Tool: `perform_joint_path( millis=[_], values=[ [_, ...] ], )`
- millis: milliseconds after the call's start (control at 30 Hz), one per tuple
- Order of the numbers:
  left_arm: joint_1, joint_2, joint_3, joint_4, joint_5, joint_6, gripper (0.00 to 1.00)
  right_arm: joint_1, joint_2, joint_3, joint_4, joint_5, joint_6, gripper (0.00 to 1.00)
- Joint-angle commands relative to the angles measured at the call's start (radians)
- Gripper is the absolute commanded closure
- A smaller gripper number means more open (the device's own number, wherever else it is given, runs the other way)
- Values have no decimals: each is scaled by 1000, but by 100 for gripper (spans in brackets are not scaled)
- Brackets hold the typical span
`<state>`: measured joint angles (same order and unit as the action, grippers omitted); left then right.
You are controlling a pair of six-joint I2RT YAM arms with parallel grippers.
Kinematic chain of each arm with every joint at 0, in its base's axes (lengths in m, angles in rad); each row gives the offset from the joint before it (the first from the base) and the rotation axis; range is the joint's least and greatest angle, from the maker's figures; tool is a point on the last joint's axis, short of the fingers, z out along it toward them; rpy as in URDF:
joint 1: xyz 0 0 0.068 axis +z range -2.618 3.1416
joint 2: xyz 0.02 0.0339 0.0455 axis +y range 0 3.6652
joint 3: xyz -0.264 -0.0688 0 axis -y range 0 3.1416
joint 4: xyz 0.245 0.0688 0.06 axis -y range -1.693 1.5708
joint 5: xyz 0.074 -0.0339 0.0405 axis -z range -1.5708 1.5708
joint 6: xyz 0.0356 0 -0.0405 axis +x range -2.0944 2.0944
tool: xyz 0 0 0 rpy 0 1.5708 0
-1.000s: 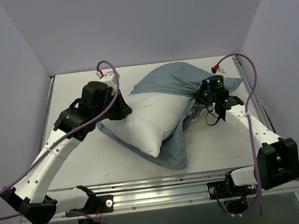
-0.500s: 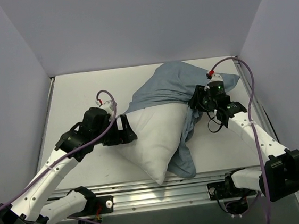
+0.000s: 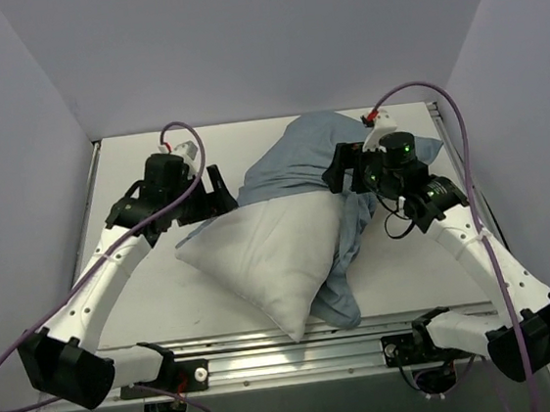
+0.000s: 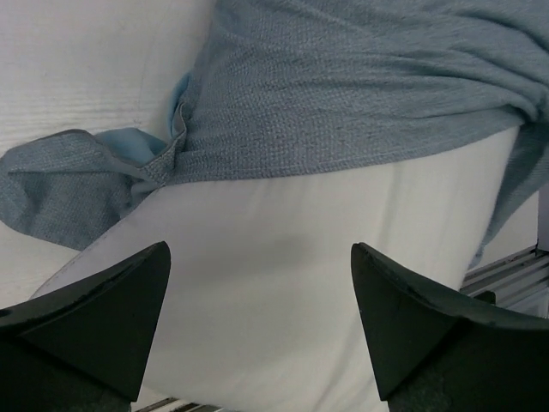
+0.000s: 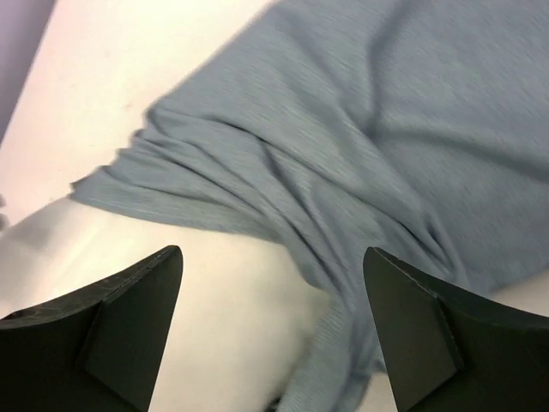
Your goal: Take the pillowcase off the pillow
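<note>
Just ahead of the left gripper (image 3: 220, 190), the bare white pillow (image 4: 300, 257) is being faced. The hem of the pillowcase (image 4: 343, 94) is lying across it a little farther out from the fingertips. The left fingers (image 4: 103, 318) are being held wide apart and are clamped on nothing. The right gripper (image 3: 340, 170) is likewise being held with its fingers (image 5: 412, 326) spread and empty. Beyond those tips the blue-grey cloth is bunched in folds, and white cushion is showing below and to the left of them.

From above, the pillow is seen lying on the table (image 3: 137, 299). Its exposed end is pointing toward the near edge and its far end is being covered by the case, so its long axis is judged to run obliquely from near to far right. A loose fold of the case is draped down the pillow's right flank. The cloth is lying nearer the right fingers, but well below them, while the exposed cushion is nearer the left.

Both arms are being held bent at the elbow, reaching in from opposite sides, with the fingers aimed toward each other across the hem. The next pull is judged to call for the cloth being drawn off toward the far right, along that axis, while the cushion is being pinned.
</note>
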<state>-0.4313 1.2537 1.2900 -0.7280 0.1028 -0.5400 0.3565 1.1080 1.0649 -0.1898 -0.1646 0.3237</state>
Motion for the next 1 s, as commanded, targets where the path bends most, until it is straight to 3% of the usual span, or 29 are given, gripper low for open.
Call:
perform_joint_path(
  millis=[0, 167, 267, 300, 333, 400, 433, 500, 533, 567, 600, 733, 833, 867, 967],
  values=[
    [5, 55, -50, 64, 95, 14, 6, 80, 96, 128, 6, -26, -92, 18],
    [5, 69, -162, 124, 129, 0, 6, 267, 329, 381, -45, 42, -224, 17],
    [5, 70, -227, 156, 143, -14, 1, 312, 467, 502, -60, 34, -294, 17],
    [5, 73, -253, 168, 149, -18, 3, 334, 501, 535, -77, 27, -310, 16],
    [5, 73, -265, 189, 153, -29, 17, 343, 541, 565, -89, 20, -346, 16],
    [5, 72, -284, 205, 164, -35, 32, 372, 647, 654, -137, 5, -379, 16],
    [5, 67, -297, 222, 164, -40, 48, 380, 711, 677, -151, 1, -408, 16],
    [6, 62, -307, 233, 169, -46, 65, 391, 762, 719, -175, -4, -422, 16],
    [5, 56, -310, 236, 167, -49, 82, 395, 804, 727, -181, -4, -432, 16],
    [5, 55, -308, 234, 160, -49, 90, 397, 825, 730, -192, -4, -436, 16],
    [5, 53, -310, 234, 158, -48, 97, 397, 840, 730, -198, -3, -440, 16],
    [6, 38, -301, 216, 130, -34, 98, 397, 900, 710, -230, 0, -479, 23],
    [6, 15, -279, 173, 103, -20, 98, 389, 915, 681, -235, 112, -483, 53],
    [6, 4, -275, 162, 97, -17, 98, 374, 917, 673, -228, 138, -480, 74],
    [6, -46, -245, 102, 57, -2, 98, 332, 921, 669, -224, 233, -453, 100]
  ],
)
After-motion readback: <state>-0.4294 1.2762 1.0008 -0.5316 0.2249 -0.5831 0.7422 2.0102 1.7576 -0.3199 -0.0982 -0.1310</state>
